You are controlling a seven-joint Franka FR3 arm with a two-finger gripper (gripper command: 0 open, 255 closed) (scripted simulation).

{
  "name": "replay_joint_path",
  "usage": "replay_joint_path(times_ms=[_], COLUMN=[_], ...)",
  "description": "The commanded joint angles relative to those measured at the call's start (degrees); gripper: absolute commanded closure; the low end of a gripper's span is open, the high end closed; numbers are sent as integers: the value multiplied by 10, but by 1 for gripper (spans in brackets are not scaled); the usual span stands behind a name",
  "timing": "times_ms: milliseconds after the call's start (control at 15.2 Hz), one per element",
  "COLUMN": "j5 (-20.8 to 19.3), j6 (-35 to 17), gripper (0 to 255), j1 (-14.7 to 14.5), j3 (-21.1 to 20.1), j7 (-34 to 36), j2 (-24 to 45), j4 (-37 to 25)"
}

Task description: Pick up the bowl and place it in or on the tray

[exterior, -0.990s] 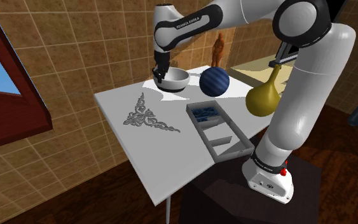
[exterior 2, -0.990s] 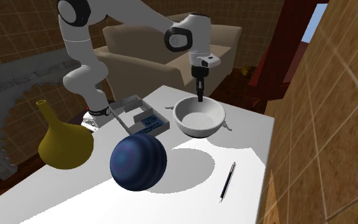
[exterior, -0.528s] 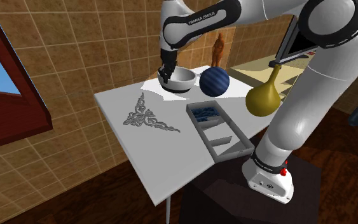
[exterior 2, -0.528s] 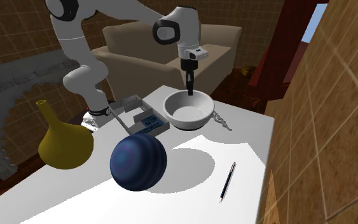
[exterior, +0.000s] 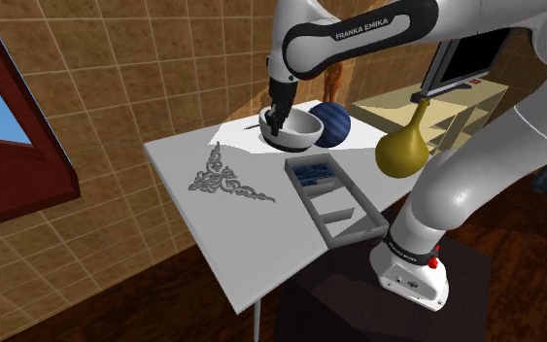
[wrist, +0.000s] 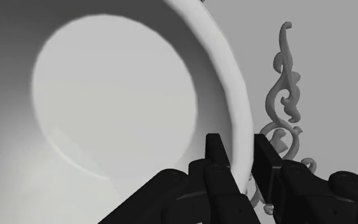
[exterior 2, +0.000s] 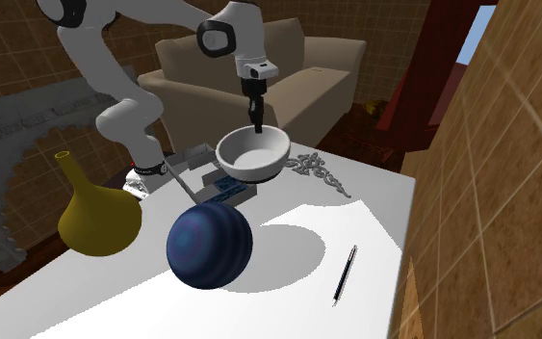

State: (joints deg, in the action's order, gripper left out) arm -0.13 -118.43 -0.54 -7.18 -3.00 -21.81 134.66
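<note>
risen clear of the desk [exterior: 232,243], the empty white bowl [exterior: 297,126] hangs by its rim in the closed jaws; the tray [exterior: 358,231] below holds blue pieces [exterior: 312,173].

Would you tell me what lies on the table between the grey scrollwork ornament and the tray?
Nothing does. In the shoulder view, the white table is bare between the scrollwork ornament and the tray.

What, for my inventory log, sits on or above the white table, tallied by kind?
white bowl: 1
grey compartment tray: 1
dark blue striped ball: 1
yellow long-necked vase: 1
grey scrollwork ornament: 1
pen: 1
Total: 6
</note>
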Motion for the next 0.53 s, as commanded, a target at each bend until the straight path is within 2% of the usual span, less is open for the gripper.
replay_joint_path(times_ms=[0,462], j5=[7,33], j6=[6,74], gripper=[255,255], j1=[-6,-36], j3=[-3,-16], j7=[5,25], j2=[-47,-220], j4=[39,145])
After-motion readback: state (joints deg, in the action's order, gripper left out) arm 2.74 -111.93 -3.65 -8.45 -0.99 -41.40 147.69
